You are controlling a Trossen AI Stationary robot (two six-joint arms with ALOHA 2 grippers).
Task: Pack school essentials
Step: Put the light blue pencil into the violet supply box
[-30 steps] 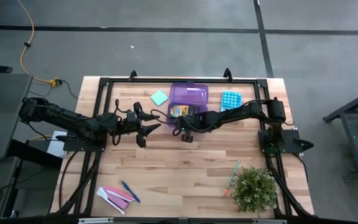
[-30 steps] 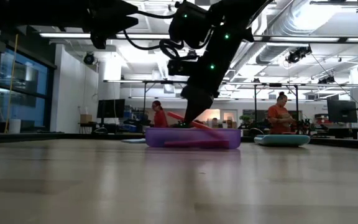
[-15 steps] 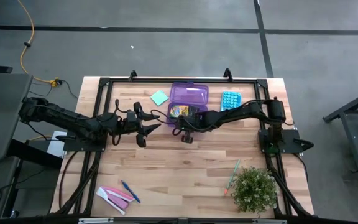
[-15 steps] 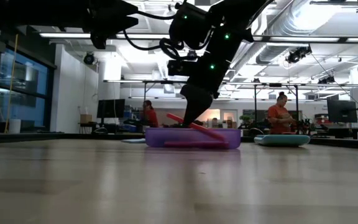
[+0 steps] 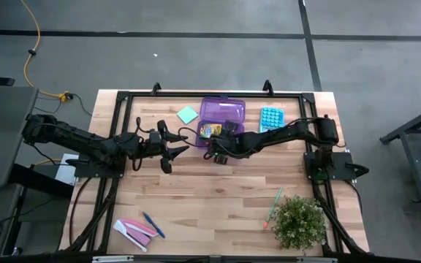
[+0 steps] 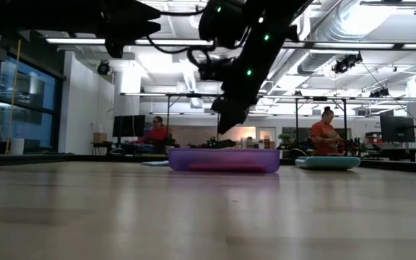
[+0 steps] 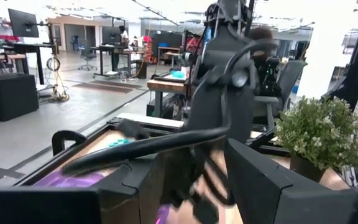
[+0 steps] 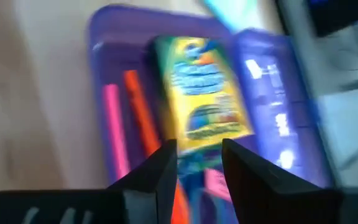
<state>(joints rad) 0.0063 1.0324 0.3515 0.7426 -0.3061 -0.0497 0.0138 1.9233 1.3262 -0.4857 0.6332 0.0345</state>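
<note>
A purple pencil box [image 5: 222, 111] stands open at the table's far middle, its lid folded back. In it lie a yellow crayon box [image 8: 201, 93], an orange-red pen [image 8: 143, 121] and a pink stick [image 8: 112, 127]. My right gripper [image 6: 224, 124] hangs open just above the box's near part, seen over it in the high view [image 5: 216, 146], and holds nothing. My left gripper [image 5: 171, 150] waits open in the air to the box's left. A green sticky-note pad [image 5: 188, 115] lies flat left of the box. A blue pen [image 5: 153, 224] lies near the front left corner.
A light-blue buttoned pad [image 5: 270, 117] lies right of the box. Pink and white flat pieces [image 5: 134, 229] lie at the front left. A green and orange pen [image 5: 275, 204] lies beside a potted plant [image 5: 298, 223] at the front right. People are in the room behind.
My right gripper has opened and let go of the orange-red pen, then risen a little above the box. The pen, which stood slanting out over the box's rim, has dropped flat into the box.
</note>
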